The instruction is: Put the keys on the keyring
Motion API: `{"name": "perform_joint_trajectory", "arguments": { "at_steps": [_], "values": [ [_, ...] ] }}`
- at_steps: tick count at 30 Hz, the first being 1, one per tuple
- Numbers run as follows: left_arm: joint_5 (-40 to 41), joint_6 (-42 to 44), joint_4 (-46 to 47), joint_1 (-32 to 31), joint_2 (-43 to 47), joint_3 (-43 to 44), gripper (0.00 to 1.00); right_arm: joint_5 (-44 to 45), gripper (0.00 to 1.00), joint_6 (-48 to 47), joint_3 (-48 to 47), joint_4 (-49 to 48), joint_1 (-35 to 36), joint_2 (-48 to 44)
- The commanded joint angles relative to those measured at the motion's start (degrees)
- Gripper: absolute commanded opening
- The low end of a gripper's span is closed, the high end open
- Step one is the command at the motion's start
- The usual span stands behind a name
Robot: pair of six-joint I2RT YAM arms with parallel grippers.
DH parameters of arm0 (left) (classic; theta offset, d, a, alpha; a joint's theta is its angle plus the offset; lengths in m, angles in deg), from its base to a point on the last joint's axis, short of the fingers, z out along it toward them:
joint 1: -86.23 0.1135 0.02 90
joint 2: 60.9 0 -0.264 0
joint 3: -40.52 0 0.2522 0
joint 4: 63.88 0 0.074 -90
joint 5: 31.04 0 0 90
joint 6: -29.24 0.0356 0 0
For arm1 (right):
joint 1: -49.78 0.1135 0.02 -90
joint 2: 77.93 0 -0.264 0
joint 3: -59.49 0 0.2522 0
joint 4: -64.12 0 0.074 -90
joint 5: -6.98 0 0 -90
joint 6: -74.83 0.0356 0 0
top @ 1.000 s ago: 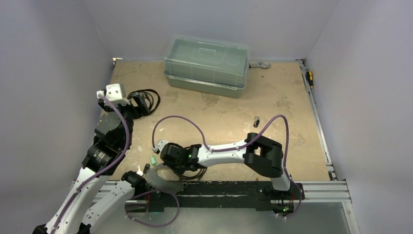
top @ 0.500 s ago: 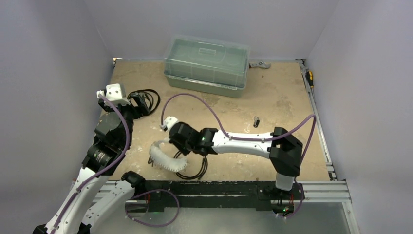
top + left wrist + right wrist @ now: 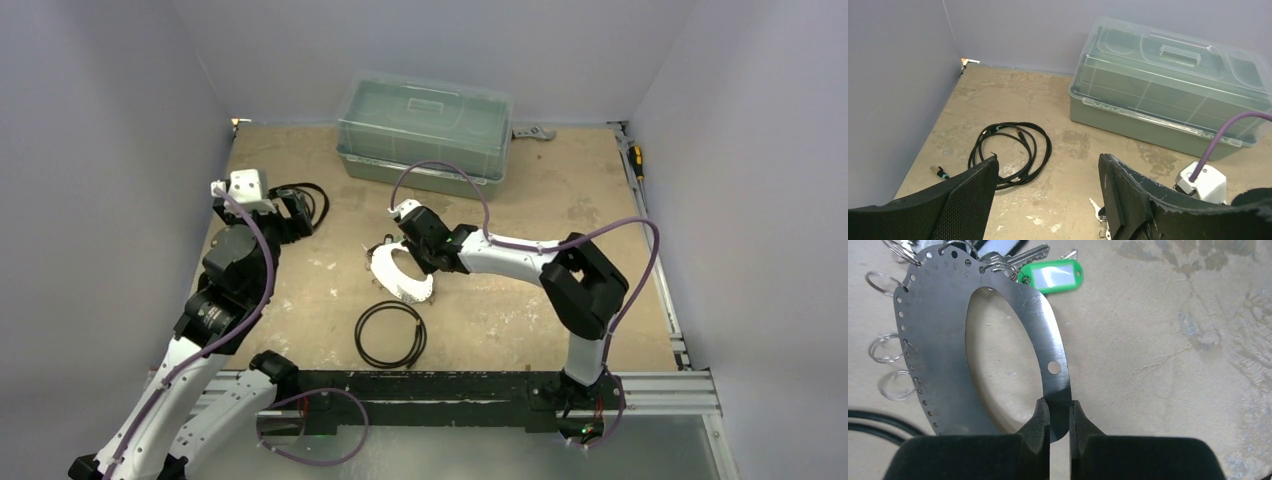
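The keyring is a flat silvery crescent plate with small holes and several split rings along its rim. My right gripper is shut on its thin end and holds it over the middle of the table. Silver keys and a bright-green tag hang at its far end. One key tip shows in the left wrist view beside my right finger. My left gripper is open and empty, above the table's left side.
A coiled black cable lies near the front edge. A coiled black cable lies at the left by the wall. A clear lidded box stands at the back, with a grey spanner to its right.
My right arm has carried the keyring with its keys from the front-left edge up to the table's middle, leaving the front black cable behind. The left arm has barely shifted.
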State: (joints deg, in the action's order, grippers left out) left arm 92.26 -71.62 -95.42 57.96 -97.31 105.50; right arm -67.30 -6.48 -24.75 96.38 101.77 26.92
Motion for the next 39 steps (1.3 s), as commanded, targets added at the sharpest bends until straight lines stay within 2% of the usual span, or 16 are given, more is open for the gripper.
{"name": "perform_joint_trajectory", "arguments": {
  "at_steps": [1, 9, 14, 17, 20, 24, 28, 31, 34, 37, 39],
  "values": [
    [-4.78, 1.28, 0.88, 0.06, -1.30, -0.44, 0.71, -0.32, 0.00, 0.09, 0.82, -3.34, -2.42, 1.09],
    [-16.38, 2.21, 3.03, 0.06, -4.76, -2.43, 0.68, -2.22, 0.00, 1.09, 2.24, -4.93, -5.32, 0.59],
    [-23.25, -2.45, 1.21, 0.06, -10.15, -3.42, 0.59, -2.25, 0.00, 0.98, 3.40, -5.26, -6.31, -0.40],
    [-28.47, -3.52, 2.86, -0.07, -13.14, -6.38, 0.58, -1.89, 0.00, 0.66, 4.16, -5.38, -6.65, -1.86],
    [-35.31, 0.04, 5.93, -0.86, -15.67, -9.14, 0.62, -1.37, 0.00, 0.33, 4.79, -5.72, -6.93, -2.80],
    [-36.78, 11.05, 9.96, -2.17, -16.69, -10.29, 0.66, -1.50, 0.00, 0.35, 5.08, -5.33, -7.15, -2.56],
    [-38.93, 28.41, 8.92, -3.12, -21.57, -9.10, 0.68, -1.35, 0.00, 0.36, 5.16, -4.47, -7.45, -3.08],
    [-44.41, 37.46, 5.74, -4.31, -27.23, -6.75, 0.67, -2.11, 0.00, 0.50, 5.82, -4.85, -8.01, -3.96],
    [-52.75, 47.02, 3.45, -5.65, -31.41, -6.94, 0.55, -3.68, 0.00, 0.56, 6.26, -5.30, -8.45, -4.39],
    [-58.53, 54.23, 3.18, -5.70, -33.51, -7.79, 0.54, -5.19, 0.00, 0.84, 6.85, -5.97, -8.66, -4.76],
    [-61.52, 58.21, 3.63, -5.74, -33.71, -8.45, 0.56, -5.92, 0.00, 1.04, 7.65, -6.44, -8.68, -5.45]
  ]
}}
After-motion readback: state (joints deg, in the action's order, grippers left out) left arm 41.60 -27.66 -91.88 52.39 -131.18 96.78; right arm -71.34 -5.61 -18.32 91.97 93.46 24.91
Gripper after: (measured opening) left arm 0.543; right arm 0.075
